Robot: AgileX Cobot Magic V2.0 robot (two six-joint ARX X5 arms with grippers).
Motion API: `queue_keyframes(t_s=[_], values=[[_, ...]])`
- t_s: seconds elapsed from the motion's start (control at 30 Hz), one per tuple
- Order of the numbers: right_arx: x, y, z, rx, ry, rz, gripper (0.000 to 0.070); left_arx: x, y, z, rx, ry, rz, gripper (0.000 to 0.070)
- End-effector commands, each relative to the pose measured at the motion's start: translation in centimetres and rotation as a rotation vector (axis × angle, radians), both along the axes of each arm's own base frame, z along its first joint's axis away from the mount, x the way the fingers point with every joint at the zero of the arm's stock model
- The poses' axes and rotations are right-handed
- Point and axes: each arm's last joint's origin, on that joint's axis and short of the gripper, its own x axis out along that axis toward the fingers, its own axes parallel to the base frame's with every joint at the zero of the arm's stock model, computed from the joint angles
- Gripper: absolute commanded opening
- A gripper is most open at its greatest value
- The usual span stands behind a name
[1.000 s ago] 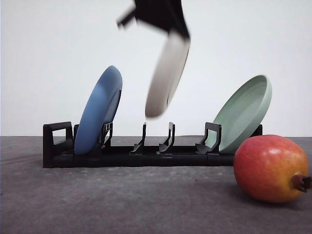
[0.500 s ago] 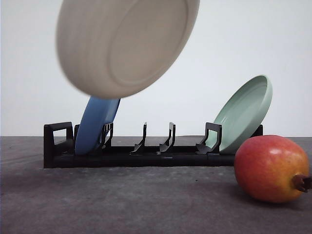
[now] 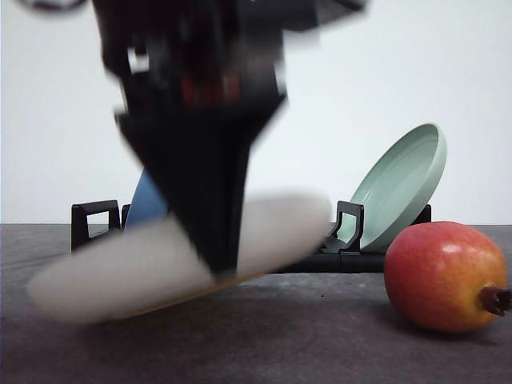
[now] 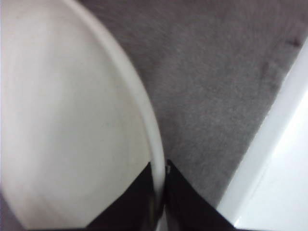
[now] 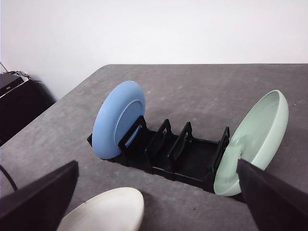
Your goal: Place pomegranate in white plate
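From the front, the big black left gripper pinches the rim of the wide, smooth, off-white plate. The plate looks blurry and tilts low over the rough dark grey table, its left side lower. The round, shiny red-and-yellow pomegranate sits on the table, near and to the right, apart from the plate. Behind stands a black plastic rack with a blue plate and a pale green bowl-like plate leaning in it.

From the left wrist, two black fingers squeeze the plate's raised rim between them, over the grey table.

From the right wrist, the right gripper's two dark fingers are spread wide apart, holding nothing. The rack stands beyond them with its thin slots, the flat blue plate on the left and the deep green one on the right.
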Motion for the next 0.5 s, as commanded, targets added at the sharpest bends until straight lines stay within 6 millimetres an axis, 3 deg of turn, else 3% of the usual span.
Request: queue_keyframes(t_s=[0.0, 0.13, 0.17, 0.2, 0.3, 0.33, 0.4, 0.47], values=[[0.0, 0.0, 0.6, 0.011, -0.012, -0.002, 0.0671, -0.3, -0.8, -1.0, 0.013, -0.002, 0.001, 0.0000], [0.0, 0.0, 0.6, 0.017, -0.007, -0.004, 0.0671, -0.3, -1.6, -2.3, 0.032, 0.004, -0.005, 0.0006], [0.0, 0.0, 0.6, 0.017, -0.007, -0.004, 0.0671, -0.2, -1.7, -2.4, 0.029, 0.003, -0.004, 0.0038], [0.0, 0.0, 0.6, 0.017, -0.007, -0.004, 0.0671, -0.2, -1.8, -2.4, 0.023, 0.003, 0.000, 0.0110], [0.0, 0.0, 0.5, 0.019, -0.002, -0.004, 0.0671, -0.2, -1.8, -2.2, 0.009, 0.003, 0.019, 0.0444], [-0.1, 0.0, 0.5, 0.019, 0.001, -0.004, 0.0671, -0.1, -1.7, -2.1, 0.004, 0.004, 0.027, 0.0510], [-0.1, 0.0, 0.4, 0.019, 0.010, -0.003, 0.0671, 0.0, -1.5, -1.8, -0.009, 0.004, 0.048, 0.0568], [-0.1, 0.1, 0.3, 0.020, 0.029, 0.007, 0.0671, 0.1, -1.1, -1.1, -0.032, 0.005, 0.078, 0.0569]])
